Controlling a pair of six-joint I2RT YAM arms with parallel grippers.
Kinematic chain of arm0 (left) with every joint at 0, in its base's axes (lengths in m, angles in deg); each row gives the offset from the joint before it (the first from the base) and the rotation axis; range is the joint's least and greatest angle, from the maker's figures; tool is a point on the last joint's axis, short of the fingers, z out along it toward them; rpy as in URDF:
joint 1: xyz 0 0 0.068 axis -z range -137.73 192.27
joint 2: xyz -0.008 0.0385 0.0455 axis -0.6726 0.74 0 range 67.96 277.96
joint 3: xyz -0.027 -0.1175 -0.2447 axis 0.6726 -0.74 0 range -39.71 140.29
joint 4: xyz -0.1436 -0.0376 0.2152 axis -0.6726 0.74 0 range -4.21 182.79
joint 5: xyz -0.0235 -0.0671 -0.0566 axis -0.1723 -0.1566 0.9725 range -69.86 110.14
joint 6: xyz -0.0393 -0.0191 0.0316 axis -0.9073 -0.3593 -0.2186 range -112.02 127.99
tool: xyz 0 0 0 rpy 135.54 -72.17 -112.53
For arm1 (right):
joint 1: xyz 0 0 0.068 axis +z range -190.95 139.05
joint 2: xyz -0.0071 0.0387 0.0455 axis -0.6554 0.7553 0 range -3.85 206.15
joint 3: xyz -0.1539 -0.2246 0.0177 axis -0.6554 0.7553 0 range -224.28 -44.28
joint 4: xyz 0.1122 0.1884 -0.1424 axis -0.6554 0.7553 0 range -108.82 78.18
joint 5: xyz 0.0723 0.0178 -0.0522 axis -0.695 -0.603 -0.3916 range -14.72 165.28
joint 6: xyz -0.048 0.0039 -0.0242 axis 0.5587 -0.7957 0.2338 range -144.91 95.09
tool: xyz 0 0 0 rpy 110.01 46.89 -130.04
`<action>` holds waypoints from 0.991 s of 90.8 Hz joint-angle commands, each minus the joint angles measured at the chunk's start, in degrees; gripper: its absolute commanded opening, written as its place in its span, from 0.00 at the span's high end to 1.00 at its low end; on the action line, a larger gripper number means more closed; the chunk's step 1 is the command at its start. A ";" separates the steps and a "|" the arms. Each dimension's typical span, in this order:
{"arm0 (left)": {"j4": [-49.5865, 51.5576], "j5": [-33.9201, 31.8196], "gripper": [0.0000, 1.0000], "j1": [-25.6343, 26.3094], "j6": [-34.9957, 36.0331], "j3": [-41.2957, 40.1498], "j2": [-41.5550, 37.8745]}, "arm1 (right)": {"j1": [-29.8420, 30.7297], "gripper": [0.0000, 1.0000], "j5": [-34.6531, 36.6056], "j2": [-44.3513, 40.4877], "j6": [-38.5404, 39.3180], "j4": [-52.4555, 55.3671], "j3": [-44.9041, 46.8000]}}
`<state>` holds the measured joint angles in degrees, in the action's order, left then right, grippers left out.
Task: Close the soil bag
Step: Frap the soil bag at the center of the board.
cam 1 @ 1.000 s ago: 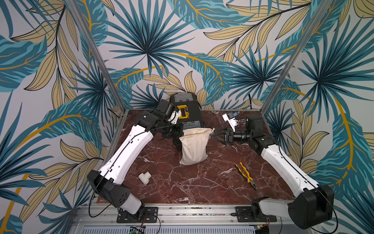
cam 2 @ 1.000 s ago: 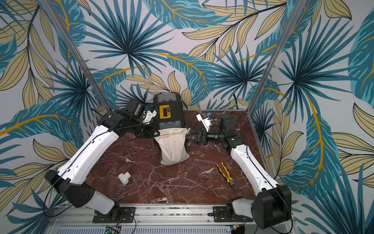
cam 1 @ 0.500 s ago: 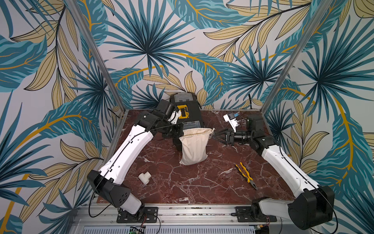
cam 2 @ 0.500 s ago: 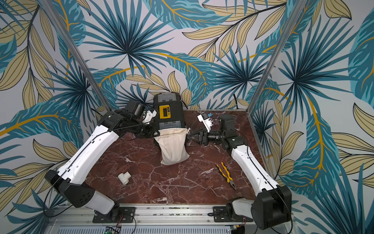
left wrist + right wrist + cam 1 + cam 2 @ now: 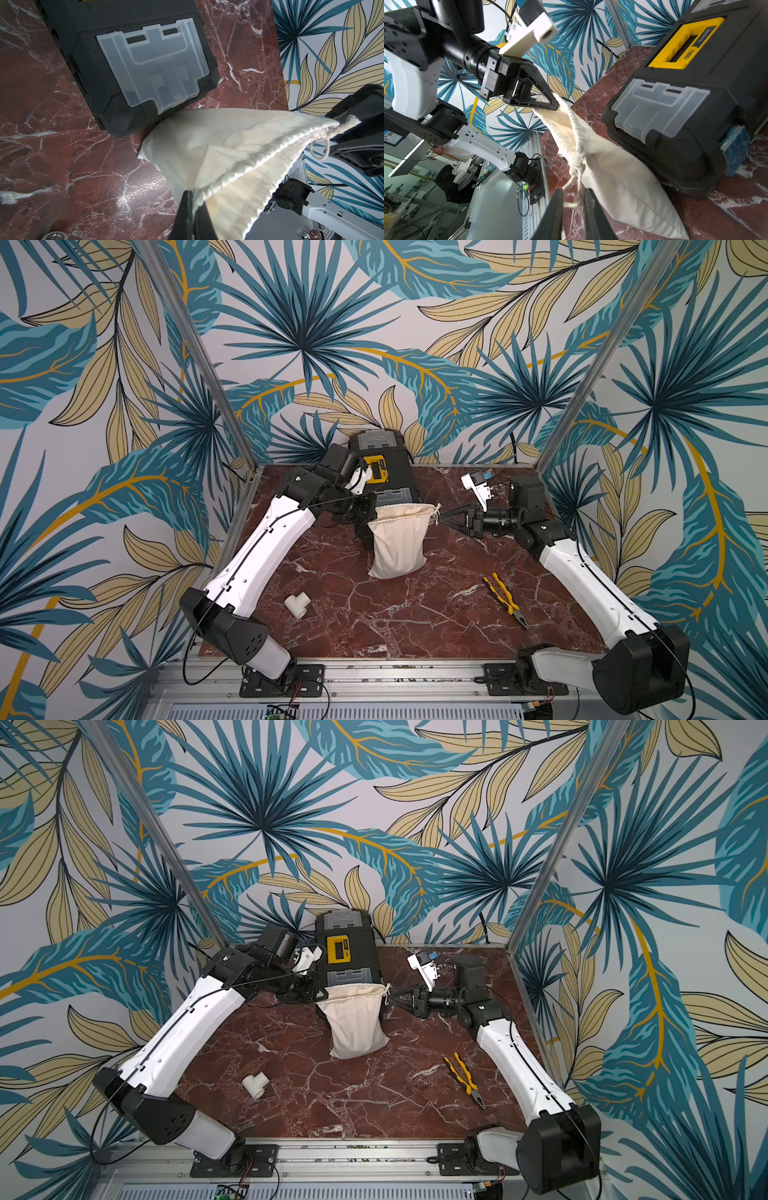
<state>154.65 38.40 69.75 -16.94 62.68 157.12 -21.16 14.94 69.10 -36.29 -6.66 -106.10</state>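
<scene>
Beside toolbox [image 5: 386,472], left pincer [image 5: 192,199] clamping soil bag [image 5: 398,547], right pincer [image 5: 573,191] ajar around cord [image 5: 576,169].

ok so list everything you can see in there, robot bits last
soil bag: one, cream, mid-table in front of the toolbox, mouth end lifted
toolbox: one, black with yellow handle, back centre
pipe tee: one, white, front, by the left arm
pliers: one, yellow-and-black handles, front, by the right arm
table: one, red-brown marble
left gripper: one, black, shut on the bag's hem
right gripper: one, black, either side of the drawstring; grip unclear
</scene>
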 commanded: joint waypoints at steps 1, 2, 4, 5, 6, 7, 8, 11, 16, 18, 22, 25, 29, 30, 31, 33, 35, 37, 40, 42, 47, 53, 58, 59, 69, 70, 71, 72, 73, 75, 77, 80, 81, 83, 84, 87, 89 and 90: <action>0.67 -0.03 1.00 -0.41 0.80 1.88 -0.04 | -0.28 0.84 -1.19 -0.73 -0.14 -1.10 1.20; 0.71 -0.05 1.00 -0.41 0.82 1.86 -0.04 | -0.28 0.85 -1.19 -0.71 -0.14 -1.09 1.23; 0.76 -0.06 1.00 -0.35 0.77 1.85 -0.04 | -0.28 0.86 -1.19 -0.77 -0.07 -1.09 1.19; 0.76 -0.07 1.00 -0.38 0.81 1.85 -0.04 | -0.28 0.87 -1.19 -0.74 -0.10 -1.09 1.23; 0.80 -0.02 1.00 -0.40 0.83 1.81 -0.04 | -0.32 0.87 -1.14 -0.76 -0.12 -1.13 1.20; 0.77 -0.05 1.00 -0.41 0.79 1.78 0.00 | -0.30 0.88 -1.12 -0.78 -0.13 -1.16 1.23; 0.80 -0.06 1.00 -0.41 0.78 1.77 -0.02 | -0.29 0.89 -1.15 -0.74 -0.13 -1.17 1.25; 0.76 -0.09 1.00 -0.38 0.79 1.78 -0.09 | -0.36 0.91 -1.08 -0.80 -0.14 -1.18 1.19; 0.91 -0.05 1.00 -0.34 0.84 1.77 -0.13 | -0.30 0.94 -0.96 -0.81 -0.22 -1.25 1.26; 0.88 -0.06 1.00 -0.35 0.84 1.79 -0.09 | -0.33 0.95 -0.98 -0.79 -0.22 -1.26 1.27; 0.87 -0.05 1.00 -0.41 0.85 1.81 -0.12 | -0.35 0.99 -1.01 -0.79 -0.29 -1.40 1.25; 0.87 -0.04 1.00 -0.37 0.85 1.79 -0.07 | -0.31 1.00 -0.93 -0.86 -0.54 -1.48 1.35; 0.79 0.00 1.00 -0.40 0.85 1.77 -0.02 | -0.28 1.00 -0.76 -0.84 -0.81 -1.59 1.48; 0.81 -0.03 1.00 -0.41 0.85 1.77 -0.03 | -0.28 1.00 -0.80 -0.82 -0.82 -1.65 1.50; 0.78 -0.01 1.00 -0.41 0.85 1.81 -0.04 | -0.28 1.00 -0.82 -0.80 -0.88 -1.68 1.52; 0.85 -0.05 1.00 -0.41 0.85 1.79 -0.02 | -0.28 0.99 -0.87 -0.79 -0.98 -1.83 1.57; 0.88 -0.06 1.00 -0.41 0.85 1.77 -0.04 | -0.32 0.98 -0.91 -0.79 -1.12 -1.93 1.58; 0.89 -0.02 1.00 -0.41 0.85 1.76 0.02 | -0.29 0.96 -0.92 -0.66 -1.30 -2.07 1.70; 0.85 0.04 1.00 -0.33 0.83 1.76 0.04 | -0.30 0.89 -0.95 -0.51 -1.50 -2.13 1.72; 0.84 0.02 1.00 -0.39 0.84 1.76 0.06 | -0.29 0.83 -1.04 -0.28 -1.49 -2.14 1.64; 0.90 -0.02 1.00 -0.41 0.85 1.84 0.04 | -0.28 0.74 -1.26 0.15 -1.38 -2.06 1.49; 0.92 0.03 1.00 -0.41 0.93 1.86 0.07 | -0.33 0.68 -1.36 0.52 -1.36 -2.22 1.40; 0.99 0.04 1.00 -0.39 0.93 1.87 0.09 | -0.29 0.64 -1.49 0.70 -1.36 -2.50 1.25; 1.00 0.03 1.00 -0.40 0.93 1.86 0.07 | -0.29 0.64 -1.60 0.79 -1.36 -2.50 1.21; 1.24 0.03 1.00 -0.40 1.02 1.99 0.17 | -0.28 0.62 -2.41 1.50 -1.37 -2.82 1.22; 1.30 0.07 1.00 -0.41 1.02 1.96 0.15 | -0.28 0.62 -2.46 1.63 -1.37 -2.83 1.20; 1.33 0.04 1.00 -0.41 1.02 1.99 0.14 | -0.28 0.62 -2.52 1.70 -1.37 -2.84 1.23; 1.31 0.03 1.00 -0.41 1.02 2.01 0.09 | -0.28 0.62 -2.65 1.77 -1.37 -2.84 1.29; 1.33 0.03 1.00 -0.41 1.02 2.02 0.07 | -0.28 0.62 -2.71 1.90 -1.37 -2.89 1.28; 1.40 -0.02 1.00 -0.41 1.02 2.02 0.05 | -0.28 0.62 -2.91 2.06 -1.48 -3.03 1.36; 1.44 -0.12 1.00 -0.37 1.02 1.98 0.09 | -0.35 0.62 -3.05 2.25 -1.57 -3.27 1.42; 1.54 0.05 1.00 -0.41 1.07 1.95 0.09 | -0.29 0.62 -3.33 2.43 -1.77 -3.59 1.56; 1.63 -0.01 1.00 -0.37 1.04 1.90 0.07 | -0.28 0.62 -3.49 2.44 -1.83 -3.70 1.59; 1.69 -0.14 1.00 -0.40 1.09 1.93 0.01 | -0.30 0.62 -3.59 2.52 -1.94 -3.94 1.65; 1.70 -0.15 1.00 -0.41 1.15 1.89 -0.02 | -0.29 0.62 -3.62 2.54 -1.96 -4.05 1.68; 1.76 -0.28 1.00 -0.39 1.28 1.93 -0.04 | -0.28 0.63 -3.62 2.50 -2.02 -4.27 1.72; 1.81 -0.36 1.00 -0.41 1.33 1.89 -0.04 | -0.28 0.63 -3.51 2.45 -2.02 -4.37 1.67; 1.81 -0.39 1.00 -0.41 1.31 1.91 -0.09 | -0.28 0.63 -3.49 2.41 -2.00 -4.40 1.64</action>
<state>155.31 38.38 69.75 -16.88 62.70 157.12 -21.20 13.28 71.11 -37.84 -8.93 -105.66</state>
